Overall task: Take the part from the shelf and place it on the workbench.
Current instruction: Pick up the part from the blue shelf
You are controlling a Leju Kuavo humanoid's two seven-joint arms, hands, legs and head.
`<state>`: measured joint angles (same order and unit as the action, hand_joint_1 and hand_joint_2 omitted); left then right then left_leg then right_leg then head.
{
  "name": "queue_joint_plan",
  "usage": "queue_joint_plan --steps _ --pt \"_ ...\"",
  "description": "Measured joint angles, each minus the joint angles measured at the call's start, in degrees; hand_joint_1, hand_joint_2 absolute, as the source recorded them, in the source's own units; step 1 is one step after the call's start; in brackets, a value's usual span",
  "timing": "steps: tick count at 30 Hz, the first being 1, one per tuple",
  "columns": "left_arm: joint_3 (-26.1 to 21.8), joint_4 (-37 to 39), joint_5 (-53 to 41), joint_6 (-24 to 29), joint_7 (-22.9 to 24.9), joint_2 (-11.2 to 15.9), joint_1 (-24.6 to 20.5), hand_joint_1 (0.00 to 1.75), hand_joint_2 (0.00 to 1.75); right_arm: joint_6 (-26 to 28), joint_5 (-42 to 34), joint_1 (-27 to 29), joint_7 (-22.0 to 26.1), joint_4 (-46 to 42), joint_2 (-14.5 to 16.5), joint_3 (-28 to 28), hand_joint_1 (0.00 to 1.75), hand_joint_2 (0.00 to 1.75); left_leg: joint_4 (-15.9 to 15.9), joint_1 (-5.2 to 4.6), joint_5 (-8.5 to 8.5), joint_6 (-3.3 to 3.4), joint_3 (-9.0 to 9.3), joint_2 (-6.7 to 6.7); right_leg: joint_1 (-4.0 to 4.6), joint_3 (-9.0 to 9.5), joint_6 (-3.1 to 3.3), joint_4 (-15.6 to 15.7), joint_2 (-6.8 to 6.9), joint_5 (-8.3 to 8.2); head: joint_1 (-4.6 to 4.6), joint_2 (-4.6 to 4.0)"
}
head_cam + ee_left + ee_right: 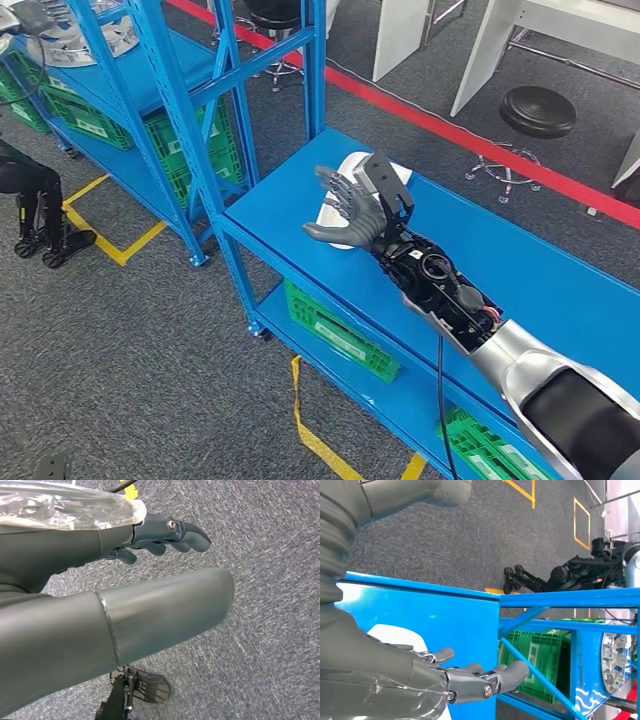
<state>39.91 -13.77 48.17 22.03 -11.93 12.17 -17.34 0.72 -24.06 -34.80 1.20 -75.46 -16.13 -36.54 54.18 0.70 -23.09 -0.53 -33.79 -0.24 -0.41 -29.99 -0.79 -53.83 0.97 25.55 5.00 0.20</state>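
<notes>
A white, flat part [336, 213] lies on the blue workbench [528, 270] near its left end. My right hand [349, 211] is stretched out over it, fingers spread and thumb out to the side, gripping nothing. Whether the palm touches the part I cannot tell. The right wrist view shows the same part [397, 635] just behind the straight fingers [501, 675]. My left hand [113, 610] hangs over grey carpet in the left wrist view, thumb straight, fingers [181, 532] loosely extended, empty.
A blue shelf [162, 90] stands left of the bench, with silver parts [72, 40] on it and green crates [207, 150] below. Another green crate [340, 335] sits under the bench. A black stool [537, 110] and a red floor line [468, 135] lie beyond. A dark legged machine [38, 205] is far left.
</notes>
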Motion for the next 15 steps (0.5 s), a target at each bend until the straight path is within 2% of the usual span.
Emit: queue_joint_plan --steps 15 --pt "0.0 0.0 0.0 0.0 0.0 0.0 0.0 0.00 0.00 0.0 0.0 0.0 0.0 0.1 0.0 -0.2 0.00 1.75 0.0 0.00 0.00 0.00 0.00 0.00 0.00 0.00 0.00 0.0 0.00 0.00 0.01 0.00"
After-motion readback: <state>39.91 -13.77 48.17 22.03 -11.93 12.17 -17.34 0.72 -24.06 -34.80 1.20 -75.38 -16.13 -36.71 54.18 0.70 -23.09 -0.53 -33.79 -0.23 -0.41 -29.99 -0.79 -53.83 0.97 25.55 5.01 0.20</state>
